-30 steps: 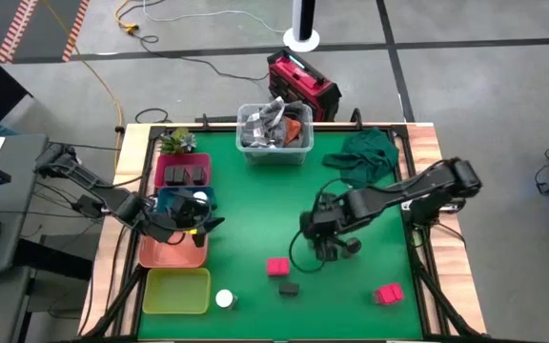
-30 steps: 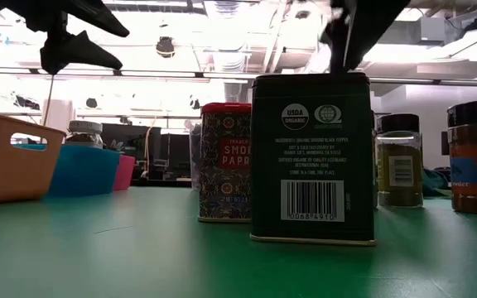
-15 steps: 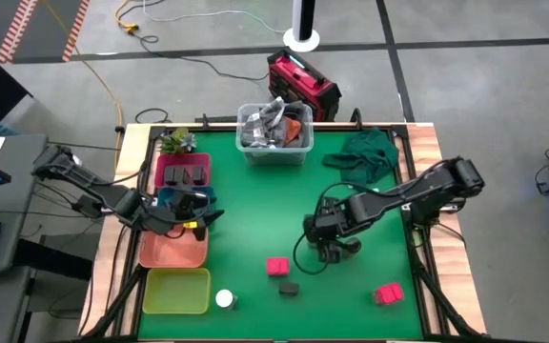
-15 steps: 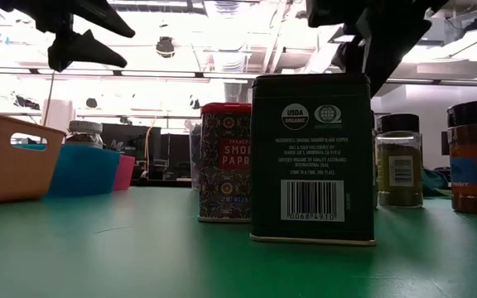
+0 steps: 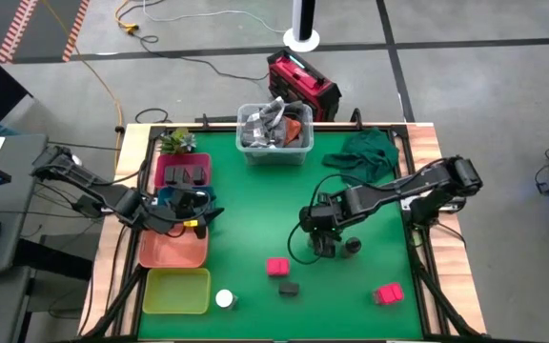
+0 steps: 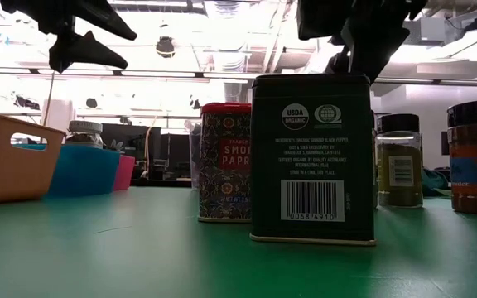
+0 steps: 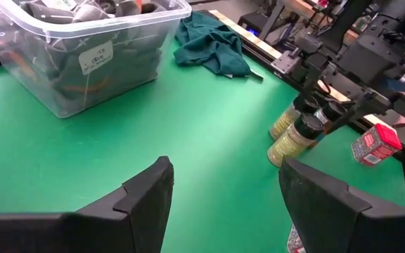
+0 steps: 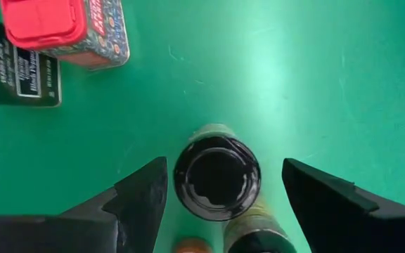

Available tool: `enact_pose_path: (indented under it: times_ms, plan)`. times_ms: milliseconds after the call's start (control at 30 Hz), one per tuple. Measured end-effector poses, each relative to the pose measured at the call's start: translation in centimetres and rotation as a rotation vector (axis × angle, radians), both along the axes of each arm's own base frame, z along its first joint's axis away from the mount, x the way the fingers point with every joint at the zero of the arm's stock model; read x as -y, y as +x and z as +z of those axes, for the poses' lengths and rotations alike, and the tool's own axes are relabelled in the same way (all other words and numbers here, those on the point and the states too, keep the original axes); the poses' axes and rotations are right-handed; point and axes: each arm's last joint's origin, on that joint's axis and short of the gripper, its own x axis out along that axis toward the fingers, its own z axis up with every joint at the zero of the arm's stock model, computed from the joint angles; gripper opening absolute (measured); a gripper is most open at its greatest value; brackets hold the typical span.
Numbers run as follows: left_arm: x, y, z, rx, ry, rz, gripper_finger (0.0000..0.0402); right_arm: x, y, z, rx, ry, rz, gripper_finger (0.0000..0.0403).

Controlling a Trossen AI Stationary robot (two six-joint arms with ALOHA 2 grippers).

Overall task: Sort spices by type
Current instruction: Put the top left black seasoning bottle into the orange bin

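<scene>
I am bringing the right hand (image 8: 216, 204), jaws wide and empty, back over the dark-lidded jar (image 8: 216, 177) at the tabletop's (image 5: 255, 210) four o'clock, fingers now straddling it for pickup.

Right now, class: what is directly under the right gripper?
Under the open right gripper stands a black-lidded round jar, upright on the green table, between the fingers but ungripped. Two more jars beside it are mostly out of frame.
</scene>
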Motion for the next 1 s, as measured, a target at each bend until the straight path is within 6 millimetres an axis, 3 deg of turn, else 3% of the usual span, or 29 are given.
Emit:
enact_pose_path:
  times_ms: [267, 700, 1000]
  plan:
    - [-0.05, -0.03, -0.02, -0.011, 0.031, 0.005, 0.0248, -0.13, 0.03, 0.02, 0.002, 0.030, -0.033, 0.0312]
    - [-0.15, -0.06, 0.02, -0.004, 0.048, 0.038, 0.0248, -0.61, -0.04, 0.03, 0.001, 0.050, -0.030, 0.0380]
    - [-0.16, -0.06, 0.02, -0.007, 0.055, 0.039, 0.0248, -0.54, 0.00, 0.03, 0.012, -0.005, 0.039, 0.0367]
